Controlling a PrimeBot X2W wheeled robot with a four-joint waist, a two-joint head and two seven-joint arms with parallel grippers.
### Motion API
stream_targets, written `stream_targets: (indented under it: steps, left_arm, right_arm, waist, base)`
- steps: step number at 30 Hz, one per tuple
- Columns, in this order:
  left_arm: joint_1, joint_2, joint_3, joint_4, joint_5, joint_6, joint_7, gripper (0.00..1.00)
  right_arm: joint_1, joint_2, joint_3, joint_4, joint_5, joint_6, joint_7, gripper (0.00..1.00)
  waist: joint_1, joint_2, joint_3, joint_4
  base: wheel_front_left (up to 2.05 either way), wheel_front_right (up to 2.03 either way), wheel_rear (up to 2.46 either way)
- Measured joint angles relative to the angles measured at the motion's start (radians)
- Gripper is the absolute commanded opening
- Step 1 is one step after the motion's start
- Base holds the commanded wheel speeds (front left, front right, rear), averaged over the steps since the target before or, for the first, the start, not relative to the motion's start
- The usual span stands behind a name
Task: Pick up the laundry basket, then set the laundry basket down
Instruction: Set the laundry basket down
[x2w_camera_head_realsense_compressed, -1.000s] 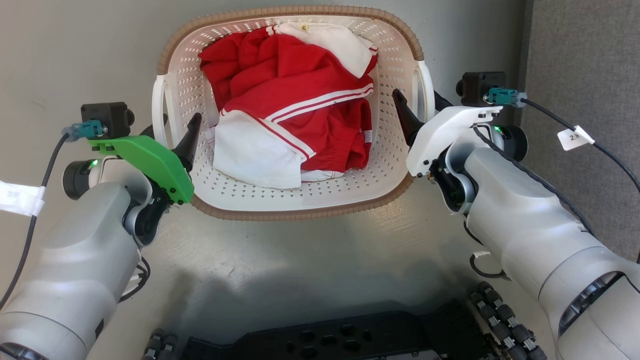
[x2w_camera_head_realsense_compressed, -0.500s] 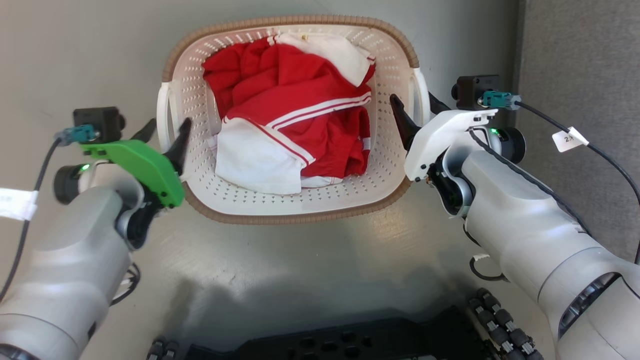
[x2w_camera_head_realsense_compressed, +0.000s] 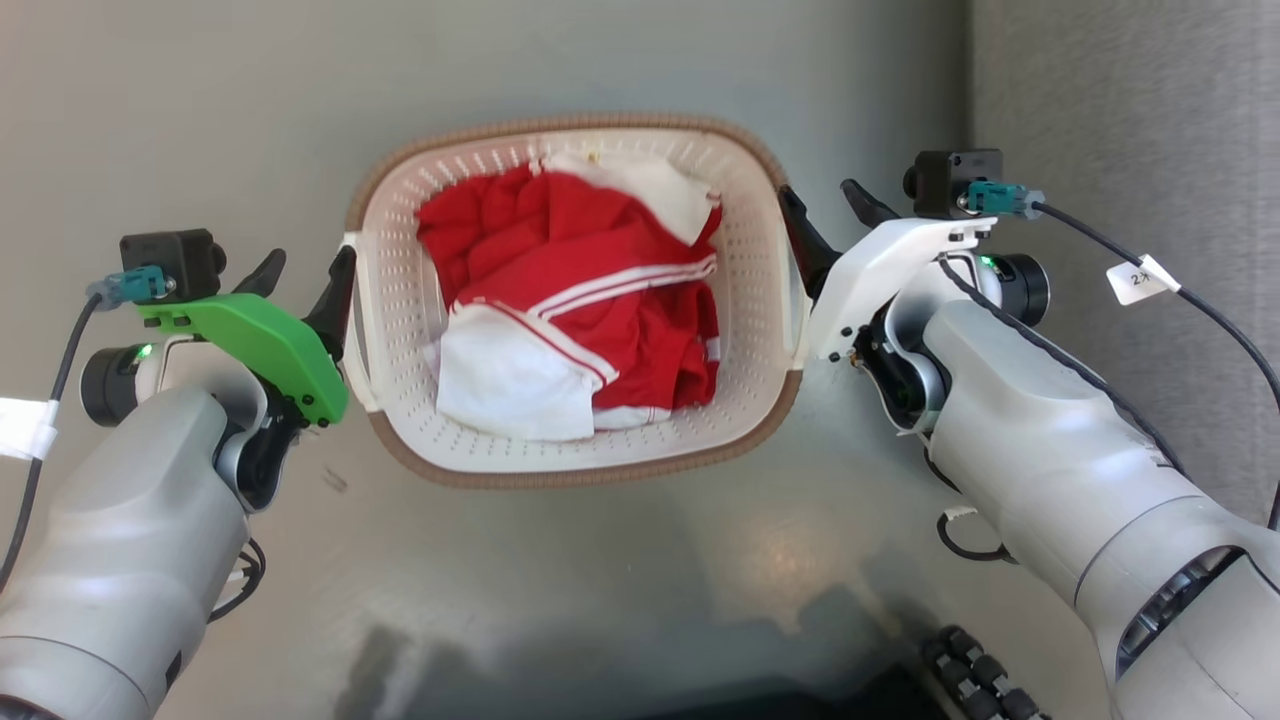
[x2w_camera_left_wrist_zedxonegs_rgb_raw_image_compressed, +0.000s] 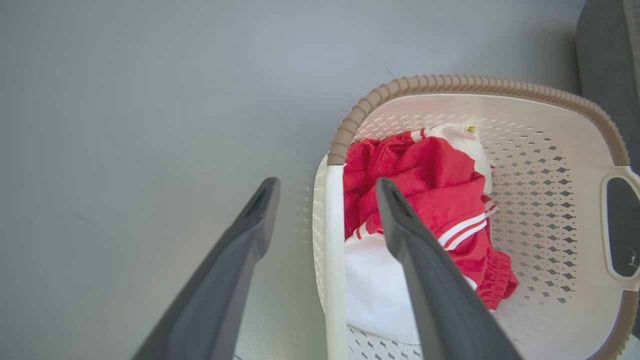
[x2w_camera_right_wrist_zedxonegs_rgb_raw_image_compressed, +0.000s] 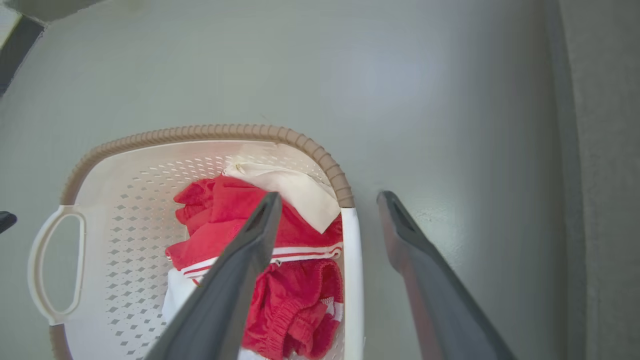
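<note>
Left hand (x2w_camera_head_realsense_compressed: 306, 270) spread astride laundry basket (x2w_camera_head_realsense_compressed: 580, 478) handle, seemingly.

Head looks down; both wrists close, sharing laundry basket (x2w_camera_head_realsense_compressed: 580, 478)

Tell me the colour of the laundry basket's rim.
Brown, with a ribbed woven look, on the laundry basket; clearest in the left wrist view.

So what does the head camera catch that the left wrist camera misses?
Head view: both pale forearms, the right pincer, a green wrist cover, cables. Left wrist view: the far handle, its oval hole face-on. Shared: the laundry basket, its red and white clothes, the left pincer open astride the near handle, grey floor.
</note>
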Motion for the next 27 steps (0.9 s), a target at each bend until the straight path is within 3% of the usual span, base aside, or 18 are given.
stream_targets:
  steps: [13, 27]
  left_arm:
    - [0.044, -0.002, 0.027, -0.034, -0.005, 0.0, -0.02, 1.0]
    - [0.137, 0.025, 0.256, -0.145, 0.083, 0.0, -0.02, 1.0]
  right_arm:
    - [0.033, -0.004, -0.094, -0.063, -0.096, 0.002, 0.0, 1.0]
    - [0.189, -0.062, -0.221, -0.225, -0.23, 0.008, -0.001, 1.0]
  waist:
    - [0.0, 0.0, -0.177, -0.015]
    - [0.0, 0.0, -0.374, -0.003]
  base:
    - [0.0, 0.0, 0.0]
    - [0.0, 0.0, 0.0]
